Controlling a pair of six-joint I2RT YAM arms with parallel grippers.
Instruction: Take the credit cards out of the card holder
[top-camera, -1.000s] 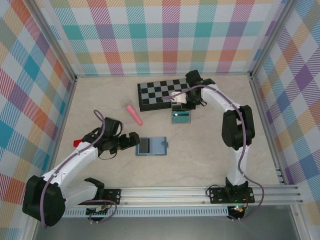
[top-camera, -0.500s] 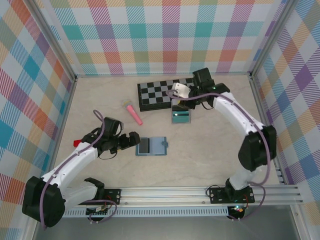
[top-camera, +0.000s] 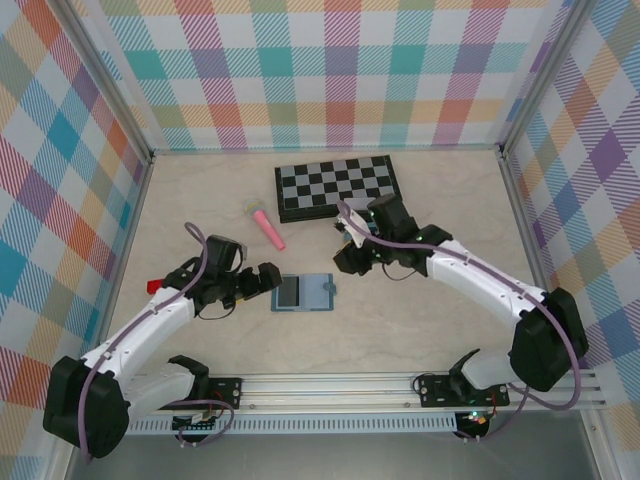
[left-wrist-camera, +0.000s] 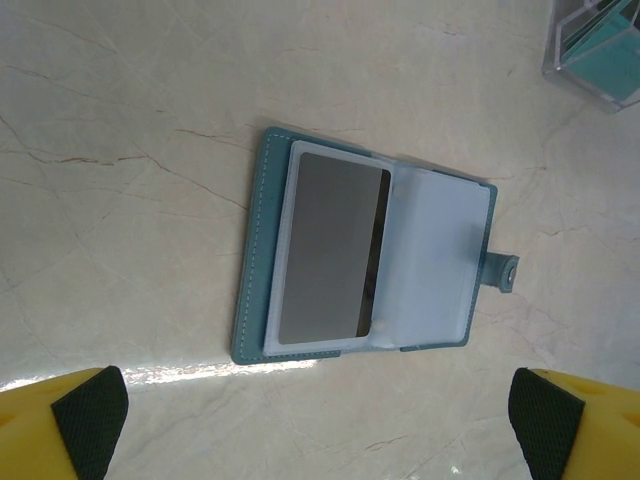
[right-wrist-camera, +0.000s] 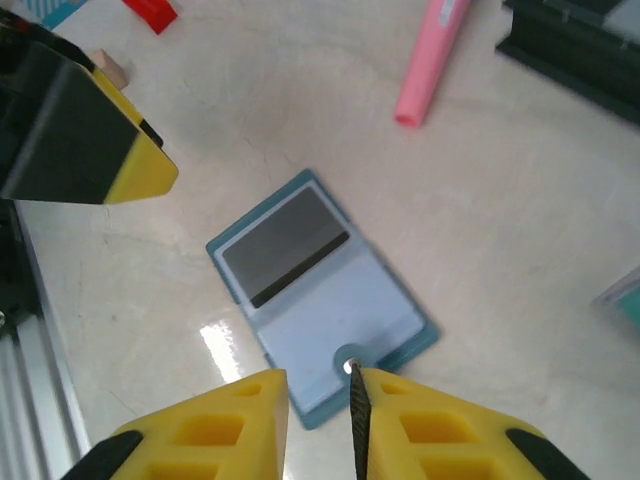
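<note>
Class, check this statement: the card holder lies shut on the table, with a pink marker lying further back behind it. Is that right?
Not quite. The card holder lies open, not shut. The left wrist view shows its two inner pockets spread flat, with a grey card in one of them. The rest holds: the pink marker lies further back behind it.

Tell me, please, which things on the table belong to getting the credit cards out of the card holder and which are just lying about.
Belong to the job:
card holder, lying open
grey card, tucked in one of its pockets
teal card, lying outside the holder

Just lying about:
pink marker
chessboard
small red piece
</note>
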